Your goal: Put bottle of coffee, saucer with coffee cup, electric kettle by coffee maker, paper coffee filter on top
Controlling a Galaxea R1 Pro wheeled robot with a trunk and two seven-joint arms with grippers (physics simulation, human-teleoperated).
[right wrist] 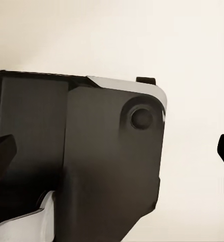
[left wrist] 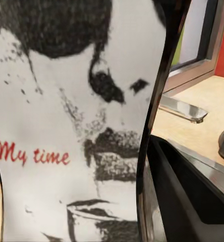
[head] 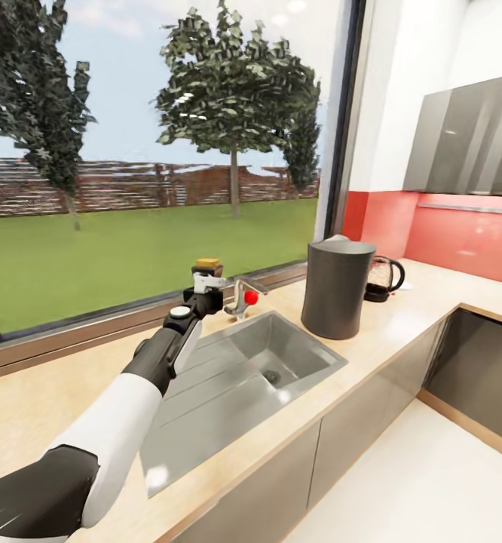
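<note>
The bottle of coffee (head: 207,266), dark brown with a yellow lid, is held above the countertop (head: 424,302) behind the sink, with my left gripper (head: 205,282) shut on it. Its white label with red "My time" lettering (left wrist: 71,126) sits close in the left wrist view. The tall dark grey coffee maker (head: 336,287) stands on the countertop to the right of the sink. Behind it, on its right, stands the glass electric kettle (head: 384,279) with its black handle. My right gripper (right wrist: 113,151) is open, its fingertips (right wrist: 2,149) wide apart in front of a dark part of the robot.
A steel sink (head: 243,377) with a drainboard lies below the held bottle. A faucet (head: 244,297) with a red knob stands behind it by the large window (head: 153,151). Grey wall cabinets (head: 469,143) hang over a red backsplash at the right. The countertop turns a corner there.
</note>
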